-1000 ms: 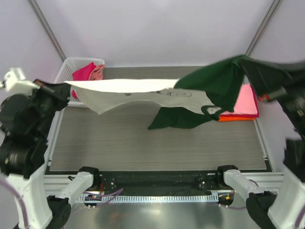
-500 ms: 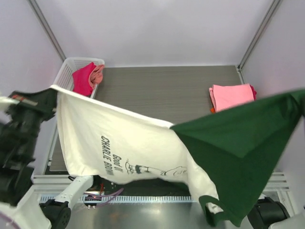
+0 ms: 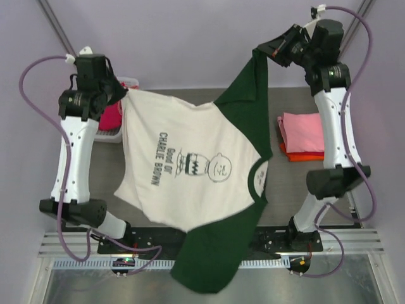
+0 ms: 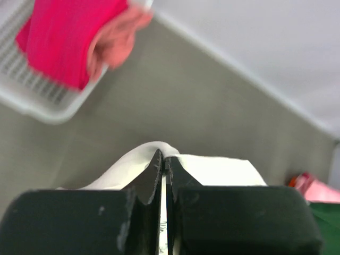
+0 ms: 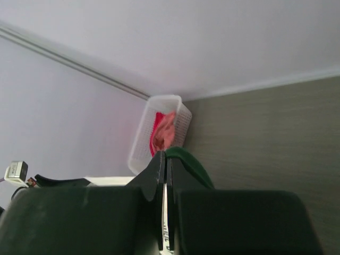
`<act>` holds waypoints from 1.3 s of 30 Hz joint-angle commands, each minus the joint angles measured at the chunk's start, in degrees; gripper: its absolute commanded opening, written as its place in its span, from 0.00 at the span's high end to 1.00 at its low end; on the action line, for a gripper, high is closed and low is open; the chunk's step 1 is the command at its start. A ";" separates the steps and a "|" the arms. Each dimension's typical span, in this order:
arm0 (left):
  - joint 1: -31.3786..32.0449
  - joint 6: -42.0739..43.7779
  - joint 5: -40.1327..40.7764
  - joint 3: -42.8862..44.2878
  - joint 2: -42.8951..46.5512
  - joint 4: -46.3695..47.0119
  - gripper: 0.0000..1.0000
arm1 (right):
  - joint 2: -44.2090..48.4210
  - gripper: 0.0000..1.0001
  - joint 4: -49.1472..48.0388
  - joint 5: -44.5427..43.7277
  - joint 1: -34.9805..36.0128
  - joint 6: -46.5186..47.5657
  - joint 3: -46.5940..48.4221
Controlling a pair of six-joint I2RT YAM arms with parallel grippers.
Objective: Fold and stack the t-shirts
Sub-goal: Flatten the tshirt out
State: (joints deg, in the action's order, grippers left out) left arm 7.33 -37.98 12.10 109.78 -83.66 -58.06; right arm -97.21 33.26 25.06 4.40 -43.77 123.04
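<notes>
Spreading step: the cream tee hangs stretched in the air just right of the basket — left fingers pinching its cream edge, right fingers pinching a green sleeve. Next, I judge, lower it flat onto the tabletop.

Printed in black on cream tee: "Good Ol' CHARLIE BROWN", running sideways beside cartoon face.

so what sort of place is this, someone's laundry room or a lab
Most likely a robot lab cell, not a home: left arm and right arm mounted on a metal rail at the table's near edge, plain walls with bare frame struts, tees staged in a white mesh basket.
</notes>
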 commanded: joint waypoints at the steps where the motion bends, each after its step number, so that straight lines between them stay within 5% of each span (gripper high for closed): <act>1: -2.76 1.77 -2.07 17.53 -4.56 3.50 1.00 | -5.50 0.99 -5.57 7.87 -2.02 -7.88 22.89; 3: -3.12 1.94 -3.75 28.80 -9.06 2.61 1.00 | -11.22 0.99 -7.66 11.40 -5.79 -16.84 35.75; 5: -3.11 3.08 -4.80 29.18 -8.81 7.24 1.00 | -12.13 0.99 -21.86 16.41 -9.40 -24.92 33.86; 7: -3.20 3.87 -4.02 22.70 -5.39 13.64 1.00 | -8.81 0.99 -32.76 17.83 -14.58 -32.60 24.99; 11: -3.11 5.19 -3.05 5.58 1.47 24.12 1.00 | -3.44 0.99 -32.82 24.31 -17.15 -28.40 18.57; 14: -3.11 6.41 -1.29 -9.24 7.09 31.85 1.00 | 7.42 0.99 -35.10 25.74 -17.06 -23.75 1.72; 15: -3.20 6.86 -1.29 -12.88 8.76 33.87 1.00 | 10.26 0.99 -35.45 25.92 -17.15 -22.60 -7.64; 16: -3.03 7.73 -3.03 -27.19 15.21 39.46 1.00 | 22.38 0.99 -36.41 25.13 -17.15 -19.02 -26.35; 20: -3.11 8.18 -8.92 -38.38 20.89 40.40 1.00 | 34.95 0.99 -36.42 24.16 -17.15 -16.79 -43.11; 23: -2.76 7.40 -15.43 -48.84 27.04 39.79 1.00 | 46.44 0.99 -31.44 23.11 -17.24 -14.42 -55.34; 28: -2.67 7.21 -12.64 -58.96 39.24 34.61 1.00 | 62.55 0.99 -15.17 17.58 -17.24 -6.34 -67.12; 33: -2.67 0.74 -8.40 -67.04 49.01 29.94 1.00 | 77.40 0.99 1.96 12.84 -17.15 -0.55 -70.84; 39: -2.76 -9.30 -6.22 -74.35 59.83 25.11 1.00 | 84.72 0.99 16.66 2.99 -15.13 5.44 -70.48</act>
State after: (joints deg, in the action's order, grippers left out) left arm 4.64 -40.82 3.22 37.58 -27.09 -29.54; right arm -13.21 40.36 35.07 -11.35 -43.51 52.29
